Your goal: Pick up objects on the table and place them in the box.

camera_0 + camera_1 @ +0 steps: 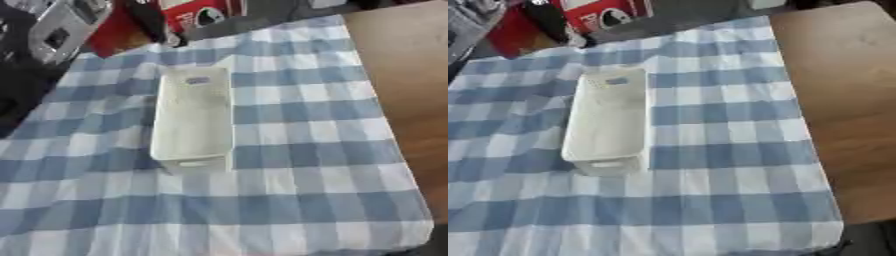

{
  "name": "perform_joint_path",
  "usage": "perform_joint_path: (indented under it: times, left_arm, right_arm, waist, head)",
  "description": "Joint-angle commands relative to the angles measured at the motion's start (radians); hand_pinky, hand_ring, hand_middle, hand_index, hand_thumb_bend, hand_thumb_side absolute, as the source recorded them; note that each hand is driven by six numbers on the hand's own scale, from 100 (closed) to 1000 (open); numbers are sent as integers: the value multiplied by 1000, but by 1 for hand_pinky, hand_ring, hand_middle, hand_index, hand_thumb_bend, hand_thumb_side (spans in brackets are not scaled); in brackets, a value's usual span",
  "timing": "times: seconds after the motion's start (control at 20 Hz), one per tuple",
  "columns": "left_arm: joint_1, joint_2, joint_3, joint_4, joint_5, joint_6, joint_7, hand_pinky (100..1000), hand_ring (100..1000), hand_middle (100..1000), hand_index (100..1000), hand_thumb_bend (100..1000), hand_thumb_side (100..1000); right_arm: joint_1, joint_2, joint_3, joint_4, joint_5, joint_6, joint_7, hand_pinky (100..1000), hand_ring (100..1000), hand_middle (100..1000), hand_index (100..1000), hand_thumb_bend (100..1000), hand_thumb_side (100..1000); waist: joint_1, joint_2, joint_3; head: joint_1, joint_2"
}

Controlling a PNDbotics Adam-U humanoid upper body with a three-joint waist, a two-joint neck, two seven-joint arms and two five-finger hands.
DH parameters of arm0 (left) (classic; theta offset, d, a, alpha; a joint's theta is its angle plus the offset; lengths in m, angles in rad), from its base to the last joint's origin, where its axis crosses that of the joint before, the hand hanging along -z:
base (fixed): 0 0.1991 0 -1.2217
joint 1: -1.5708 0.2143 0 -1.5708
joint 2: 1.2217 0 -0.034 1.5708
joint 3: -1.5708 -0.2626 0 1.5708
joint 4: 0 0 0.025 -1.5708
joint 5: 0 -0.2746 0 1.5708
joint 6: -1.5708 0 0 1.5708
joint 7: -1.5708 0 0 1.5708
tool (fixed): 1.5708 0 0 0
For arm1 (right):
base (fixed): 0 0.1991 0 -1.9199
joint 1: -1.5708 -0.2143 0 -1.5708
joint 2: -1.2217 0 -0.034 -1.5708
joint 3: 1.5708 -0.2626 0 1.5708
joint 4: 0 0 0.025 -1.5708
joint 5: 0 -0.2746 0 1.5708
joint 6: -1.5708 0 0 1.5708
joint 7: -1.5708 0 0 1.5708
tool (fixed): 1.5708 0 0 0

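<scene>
- Whether the fingers of either hand are spread or curled cannot be told from either view.
- White box (193, 120) stands lengthwise on the blue checked cloth (297, 190) covering the counter (842, 100), and looks empty.
- No loose objects show on the cloth; a red carton shows at the top left of both views.
- Whether the red carton is already picked cannot be told from this; it still has to be brought to the box.

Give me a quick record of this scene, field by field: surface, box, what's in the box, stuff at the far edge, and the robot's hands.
surface: blue and white checked cloth over a wooden table
box: white oblong box, upright on the cloth
box contents: looks empty
far edge: red carton, at the top left
hands: cannot be told whether the fingers of either are spread or curled, or whether one holds anything
</scene>
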Motion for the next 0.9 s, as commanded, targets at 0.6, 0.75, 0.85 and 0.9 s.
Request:
perform_joint_path:
  times: [0.6, 0.75, 0.85, 0.9]
  left_arm:
    - [26, -190, 135, 50, 134, 132, 210, 100, 210, 231, 341, 100, 100]
    - [54, -192, 151, 26, 178, 163, 291, 100, 210, 231, 342, 100, 100]
    - [72, -184, 157, 8, 212, 187, 349, 100, 213, 239, 353, 100, 100]
    - [81, -180, 160, -1, 235, 200, 382, 100, 212, 238, 353, 100, 100]
  right_arm:
    - [-17, 11, -3, -3, -20, -1, 8, 575, 734, 816, 829, 100, 652]
    - [-13, 12, -7, -2, -20, 1, 6, 575, 734, 816, 829, 100, 652]
    - [-11, 12, -9, -1, -20, 3, 5, 575, 733, 816, 829, 100, 652]
    - [-10, 13, -10, -1, -20, 3, 4, 575, 733, 816, 829, 100, 652]
  waist:
    - [-16, -7, -17]
    - [-19, -5, -11]
    - [-19, -4, -7]
    - [-20, -4, -6]
  head:
    - [0, 18]
    - [-6, 18]
    - [-9, 18]
    - [-10, 18]
